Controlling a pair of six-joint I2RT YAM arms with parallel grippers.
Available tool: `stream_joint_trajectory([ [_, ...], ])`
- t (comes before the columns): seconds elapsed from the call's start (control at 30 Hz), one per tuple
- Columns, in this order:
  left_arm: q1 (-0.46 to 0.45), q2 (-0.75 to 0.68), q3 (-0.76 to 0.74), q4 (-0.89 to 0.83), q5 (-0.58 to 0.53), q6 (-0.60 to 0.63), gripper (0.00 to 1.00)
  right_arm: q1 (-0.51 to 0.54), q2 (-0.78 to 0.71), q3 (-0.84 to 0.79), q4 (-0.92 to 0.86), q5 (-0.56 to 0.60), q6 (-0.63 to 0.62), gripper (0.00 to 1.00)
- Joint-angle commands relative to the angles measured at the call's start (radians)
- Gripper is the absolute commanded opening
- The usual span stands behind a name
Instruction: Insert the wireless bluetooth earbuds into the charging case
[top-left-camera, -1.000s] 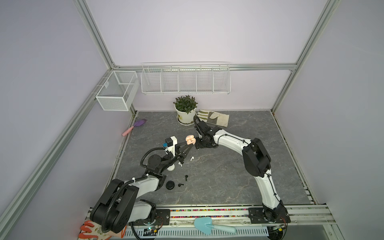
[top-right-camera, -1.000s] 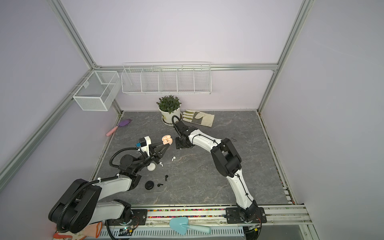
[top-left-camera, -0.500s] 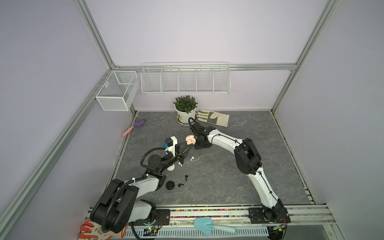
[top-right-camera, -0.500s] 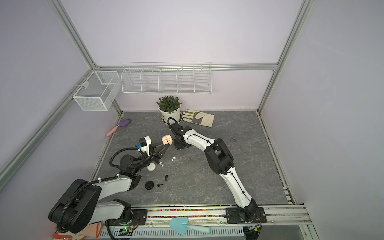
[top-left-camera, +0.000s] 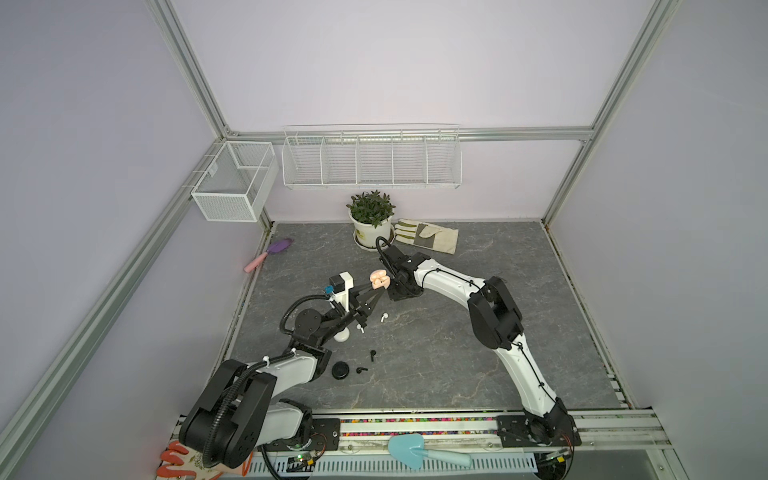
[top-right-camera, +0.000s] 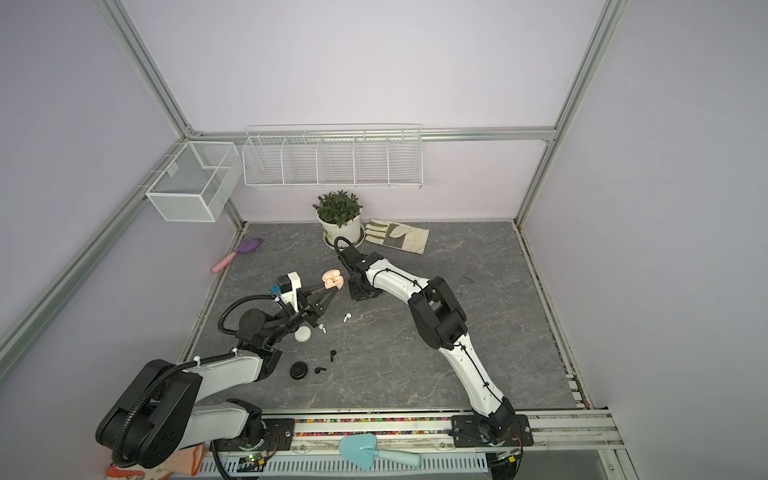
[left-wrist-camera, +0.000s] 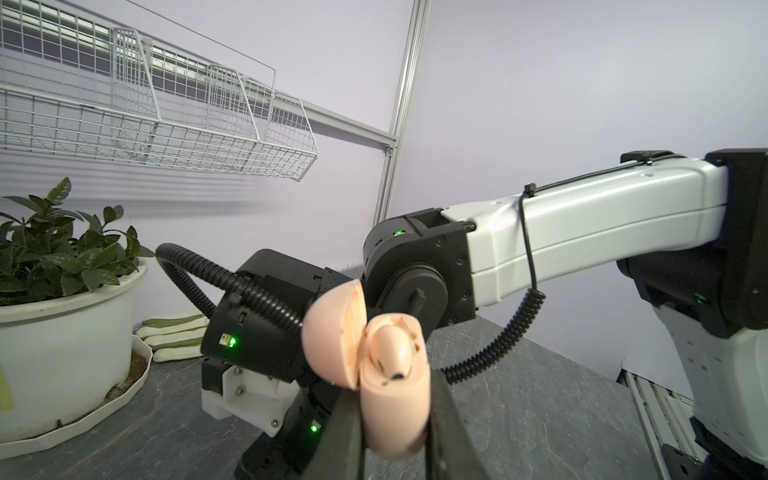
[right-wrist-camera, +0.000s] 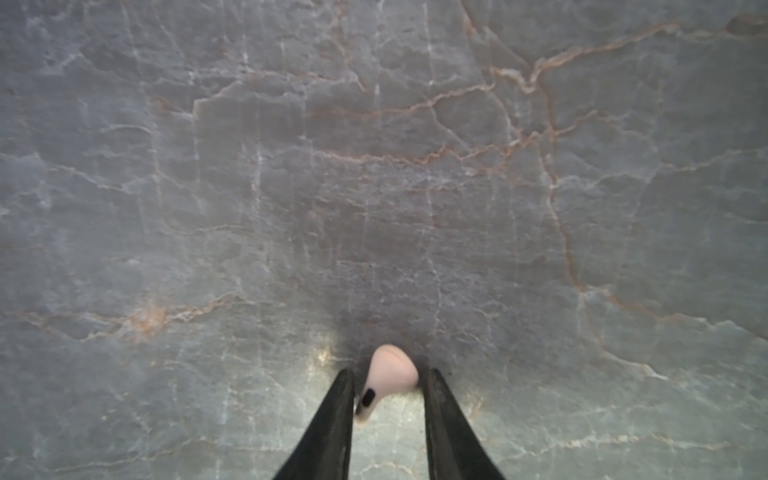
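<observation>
Charging case (left-wrist-camera: 395, 415), open with one earbud (left-wrist-camera: 392, 353) inside, is clamped in left jaws; right jaws' state unclear.

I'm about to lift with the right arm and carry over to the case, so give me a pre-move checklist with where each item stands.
1. Pink case clamped in the left gripper: ok.
2. Lid swung open: ok.
3. Seated earbud sits in one slot; second slot free: cannot tell, it is hidden in the left wrist view.
4. Loose earbud lies on the table between the jaws of the right gripper: ok.
5. Right jaws fully shut on the loose earbud: cannot tell.
</observation>
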Motion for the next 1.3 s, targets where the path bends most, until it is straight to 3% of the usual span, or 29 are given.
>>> stream_joint_trajectory([
  [0.0, 0.007, -0.018, -0.009, 0.010, 0.002, 0.012, 0.00, 0.004, 0.002, 0.006, -0.015, 0.012, -0.012, 0.32],
  [0.33, 0.007, -0.017, -0.006, 0.004, 0.003, 0.015, 0.00, -0.002, 0.044, 0.044, -0.019, 0.003, -0.010, 0.34],
  [1.27, 0.016, -0.016, -0.008, 0.004, 0.010, 0.012, 0.00, 0.003, 0.055, 0.083, -0.044, -0.002, -0.017, 0.25],
])
